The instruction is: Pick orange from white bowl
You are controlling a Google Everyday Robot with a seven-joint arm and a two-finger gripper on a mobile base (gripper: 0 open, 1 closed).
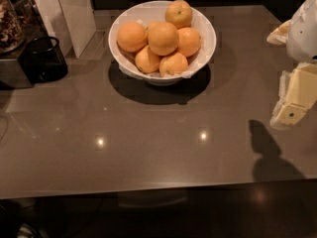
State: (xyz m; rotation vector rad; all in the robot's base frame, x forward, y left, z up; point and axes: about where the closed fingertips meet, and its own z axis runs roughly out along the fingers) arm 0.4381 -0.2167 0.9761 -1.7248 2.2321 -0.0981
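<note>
Toward the back of the table (148,148), near the middle: bowl (140,11), heaped with oranges. On top of the heap, at its centre, touching its neighbours: the orange (163,37). Left of the bowl, apart from it: cup (47,58), beside an appliance (12,66) at the left edge. At the right edge, well apart from the bowl: gripper (292,108).

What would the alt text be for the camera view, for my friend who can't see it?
A white bowl piled with oranges sits at the back of a glossy grey-brown counter. The robot's gripper hangs at the right edge, apart from the bowl, and a small black cup stands at the far left.
</note>
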